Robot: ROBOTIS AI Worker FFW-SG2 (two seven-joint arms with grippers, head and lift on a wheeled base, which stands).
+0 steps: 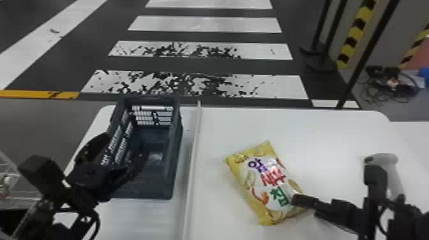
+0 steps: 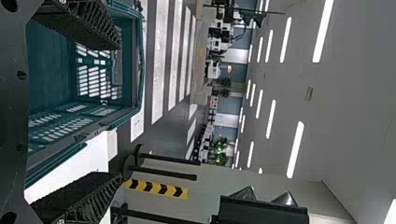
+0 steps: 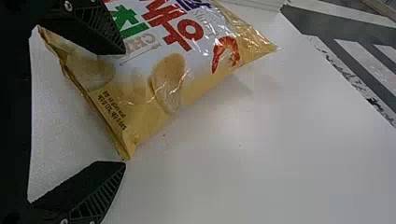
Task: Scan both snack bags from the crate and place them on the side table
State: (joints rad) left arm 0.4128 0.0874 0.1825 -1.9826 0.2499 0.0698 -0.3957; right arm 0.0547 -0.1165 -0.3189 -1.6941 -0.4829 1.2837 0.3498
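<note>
One yellow and white snack bag lies flat on the white table, right of the divider. My right gripper is at its near right corner, one finger over the bag's edge. In the right wrist view the right gripper stands open, with one finger above the bag and the other beyond its edge over bare tabletop. The dark crate stands left of the divider. Over its left side is my left gripper. In the left wrist view the left gripper is open beside the crate, nothing between its fingers.
A light grey handled device, which looks like a scanner, stands behind the right gripper. A raised pale divider runs front to back across the white table. Black poles rise beyond the table's far right side.
</note>
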